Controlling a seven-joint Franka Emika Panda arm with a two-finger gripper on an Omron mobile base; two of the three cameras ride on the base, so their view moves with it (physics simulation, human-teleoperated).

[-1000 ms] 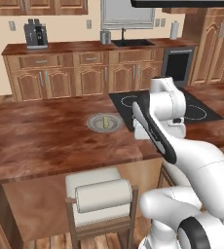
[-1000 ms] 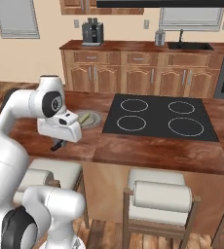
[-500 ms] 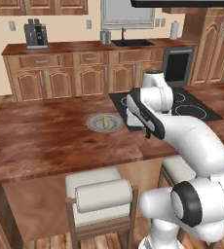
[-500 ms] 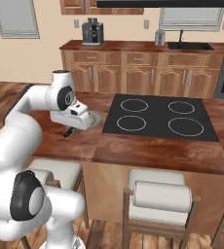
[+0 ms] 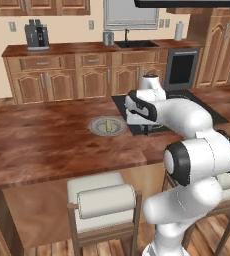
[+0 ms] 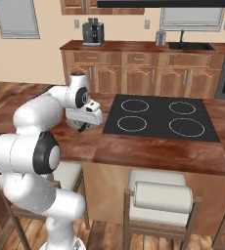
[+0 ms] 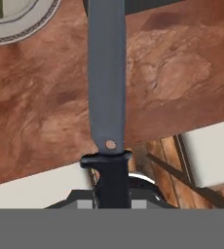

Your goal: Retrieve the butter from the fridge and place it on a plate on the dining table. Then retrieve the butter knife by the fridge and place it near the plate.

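My gripper (image 5: 147, 129) hangs low over the dining table (image 5: 47, 145), just right of the plate (image 5: 108, 126), and is shut on the butter knife (image 7: 106, 87). In the hand view the knife's grey blade runs up from its dark handle (image 7: 111, 177) over the tabletop, its tip out of view past the top edge. The pale yellow butter (image 5: 108, 125) lies on the plate. From the right base view the gripper (image 6: 81, 128) sits at the left edge of the cooktop, a dark bit of the knife under the hand.
A black four-ring cooktop (image 6: 158, 114) is set into the tabletop right of the gripper. White cushioned stools (image 5: 104, 200) (image 6: 163, 195) stand at the near edge. Wood counters with a coffee machine (image 5: 37, 35) and a sink line the back wall.
The hand carried the knife a little farther over the table toward the plate, and the arm's elbow swung round. The gripper stayed shut on the knife.
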